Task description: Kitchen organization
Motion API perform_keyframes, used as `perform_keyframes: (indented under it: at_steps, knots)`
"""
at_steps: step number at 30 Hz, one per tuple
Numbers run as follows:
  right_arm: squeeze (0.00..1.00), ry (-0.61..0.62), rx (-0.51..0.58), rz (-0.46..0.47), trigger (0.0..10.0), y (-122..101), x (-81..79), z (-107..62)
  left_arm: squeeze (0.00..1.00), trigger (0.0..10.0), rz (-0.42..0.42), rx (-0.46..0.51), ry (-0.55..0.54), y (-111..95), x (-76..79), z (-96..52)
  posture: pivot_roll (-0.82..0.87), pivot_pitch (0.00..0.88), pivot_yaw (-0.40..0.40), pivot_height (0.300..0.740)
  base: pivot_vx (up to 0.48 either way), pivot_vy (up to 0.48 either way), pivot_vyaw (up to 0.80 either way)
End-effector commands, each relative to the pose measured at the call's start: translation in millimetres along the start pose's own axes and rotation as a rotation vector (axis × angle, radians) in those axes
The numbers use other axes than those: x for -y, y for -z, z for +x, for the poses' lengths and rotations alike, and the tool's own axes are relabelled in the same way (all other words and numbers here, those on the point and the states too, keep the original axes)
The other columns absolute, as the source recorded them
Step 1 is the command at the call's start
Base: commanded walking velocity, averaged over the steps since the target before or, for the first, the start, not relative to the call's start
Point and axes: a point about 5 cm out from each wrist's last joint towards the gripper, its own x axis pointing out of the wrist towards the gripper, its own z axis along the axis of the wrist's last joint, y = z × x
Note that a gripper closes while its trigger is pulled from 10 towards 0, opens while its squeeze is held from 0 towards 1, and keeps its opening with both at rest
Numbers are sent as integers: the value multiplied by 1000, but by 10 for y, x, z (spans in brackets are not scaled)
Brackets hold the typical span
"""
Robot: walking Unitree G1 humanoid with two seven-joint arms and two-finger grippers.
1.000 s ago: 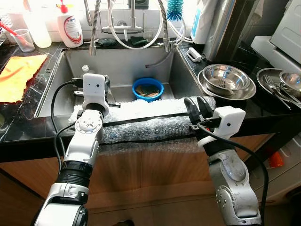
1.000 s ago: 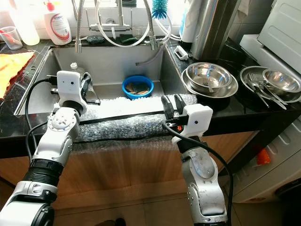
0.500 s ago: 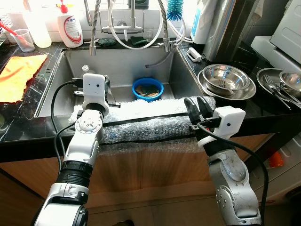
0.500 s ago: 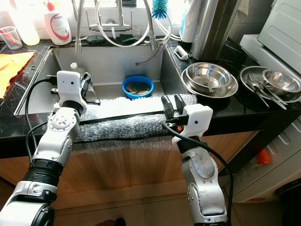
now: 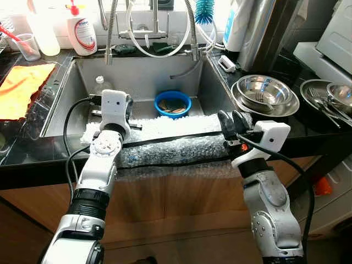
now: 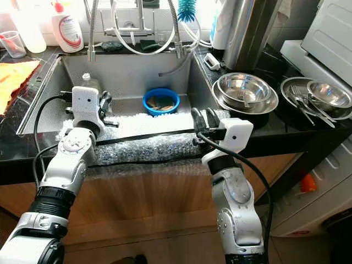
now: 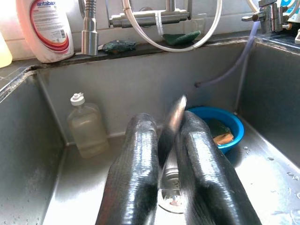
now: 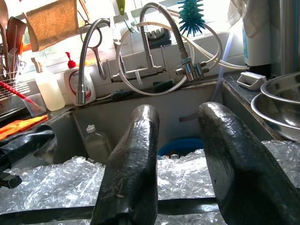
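My left gripper (image 5: 128, 106) hangs over the near left part of the steel sink (image 5: 144, 71), shut on a thin shiny metal utensil (image 7: 175, 114) that sticks up between its fingers. Beyond it in the sink sits a blue bowl (image 5: 172, 103) holding a sponge and scraps. My right gripper (image 5: 231, 119) is open with nothing between its fingers, just above the right end of the bubble wrap (image 5: 173, 147) draped over the sink's front edge. A black strap runs along that wrap.
Stacked steel bowls (image 5: 264, 92) with a fork stand on the right counter, and a plate of cutlery (image 5: 329, 100) lies farther right. A small clear bottle (image 5: 99, 83) stands in the sink's back left corner. An orange cloth (image 5: 19, 87) lies on the left counter. The taps (image 5: 148, 25) and a soap bottle (image 5: 82, 31) line the back.
My left gripper has shifted slightly right and lower over the sink with the utensil in it. The right gripper has edged a little forward.
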Motion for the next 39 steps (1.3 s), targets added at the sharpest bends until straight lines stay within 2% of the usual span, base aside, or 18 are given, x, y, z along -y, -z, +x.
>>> perform_keyframes:
  at_steps: [1,7,10,11,13,14,18,20,21,22,25,26,27,32,33,39]
  knots:
    - [0,4,-14,-1,10000,14,12,11,1000,10000,4,10,10,-30,18,-9,-11,43,-6,740,0,0,0]
    - [0,4,-16,-3,10000,16,9,13,1000,10000,2,15,12,-39,17,-9,-12,42,-6,740,0,0,0]
    - [0,5,-16,-4,10000,16,12,15,996,10000,2,47,3,-89,11,-5,-12,41,-6,740,0,0,0]
    - [0,7,-16,-5,10000,14,14,18,0,10000,-7,83,-8,-142,-4,-5,-13,41,-6,740,0,0,0]
    - [0,8,-15,-8,10000,13,18,20,0,10000,-6,115,-23,-191,-24,-7,-13,41,-6,740,0,0,0]
    - [0,8,-11,-17,10000,3,20,23,0,10000,-14,203,-46,-326,-67,-28,-14,41,-6,740,0,0,0]
    - [0,21,4,-37,10000,-36,41,35,0,10000,-18,311,-78,-496,-155,-81,-11,41,-6,740,0,0,0]
    - [0,27,5,-53,10000,-45,48,40,0,10000,-21,325,-82,-513,-173,-98,-16,41,-5,740,0,0,0]
    - [0,32,7,-90,10000,-61,60,48,0,10000,-23,339,-84,-526,-194,-122,-19,41,-5,740,0,0,0]
    - [0,38,12,-170,10000,-97,80,67,0,10000,-6,352,-86,-530,-237,-169,-18,42,-6,740,0,0,0]
    - [0,59,33,-203,10000,-141,106,88,0,10000,8,349,-85,-497,-288,-227,-16,43,-7,740,0,0,0]
    - [212,74,44,-198,10000,-164,126,94,0,10000,20,342,-79,-476,-293,-252,-12,43,-10,740,0,0,0]
    - [1000,83,50,-195,10000,-176,137,97,0,10000,26,339,-75,-463,-294,-266,-12,43,-10,740,0,0,0]
    - [1000,142,99,-265,10000,-285,214,131,0,10000,43,303,-63,-342,-278,-349,-20,42,-15,740,0,0,0]
    - [1000,181,121,-316,10000,-342,267,148,0,10000,44,300,-61,-327,-263,-371,-21,41,-17,740,0,0,0]
    - [1000,252,126,-351,10000,-375,397,169,0,10000,41,295,-49,-319,-222,-382,-24,34,-18,740,0,0,0]
